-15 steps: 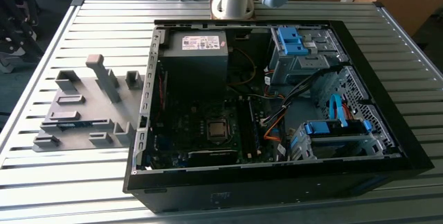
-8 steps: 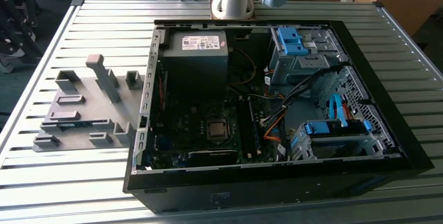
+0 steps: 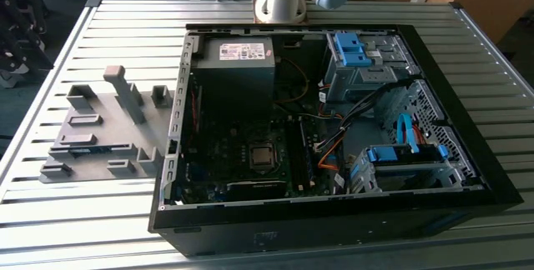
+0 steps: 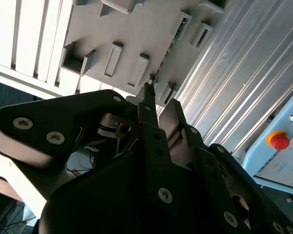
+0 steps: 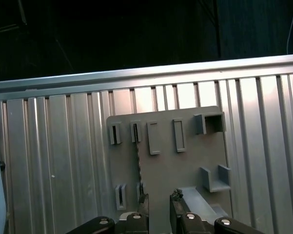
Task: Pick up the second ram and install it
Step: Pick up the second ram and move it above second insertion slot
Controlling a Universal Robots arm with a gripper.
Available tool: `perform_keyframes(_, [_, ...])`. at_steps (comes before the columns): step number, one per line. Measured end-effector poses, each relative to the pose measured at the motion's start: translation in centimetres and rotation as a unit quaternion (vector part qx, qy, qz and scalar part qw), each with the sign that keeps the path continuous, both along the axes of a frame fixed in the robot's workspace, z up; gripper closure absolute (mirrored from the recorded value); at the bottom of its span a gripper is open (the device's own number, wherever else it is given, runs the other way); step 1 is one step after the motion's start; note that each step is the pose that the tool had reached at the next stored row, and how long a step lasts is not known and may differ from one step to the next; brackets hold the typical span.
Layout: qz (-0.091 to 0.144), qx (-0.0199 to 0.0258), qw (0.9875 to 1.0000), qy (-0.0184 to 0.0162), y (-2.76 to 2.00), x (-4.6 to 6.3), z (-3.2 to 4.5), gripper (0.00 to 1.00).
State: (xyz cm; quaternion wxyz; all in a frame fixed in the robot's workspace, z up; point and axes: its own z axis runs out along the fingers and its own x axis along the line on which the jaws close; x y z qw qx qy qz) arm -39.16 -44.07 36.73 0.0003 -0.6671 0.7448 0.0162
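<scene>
Standing on edge in slots of grey holder (image 5: 185,161): second ram (image 5: 137,163). Hangs close by, empty, fingers narrowly parted: end effector (image 5: 159,201). Lies on slatted desk (image 3: 100,220), at nine o'clock from open computer case (image 3: 334,232) in exterior view.

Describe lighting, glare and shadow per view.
Exterior view: uneven light, the computer case deep in shadow inside. Second wrist view: glare washes out the slatted table; the hand a dark silhouette. First wrist view: bright table slats, black background beyond the gray holder.
</scene>
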Motion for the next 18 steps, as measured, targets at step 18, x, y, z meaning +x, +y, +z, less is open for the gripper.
perform_keyframes(18, [0.023, 0.0005, 0.9997, 0.0001, -0.53, -0.1, -1.73, 0.69])
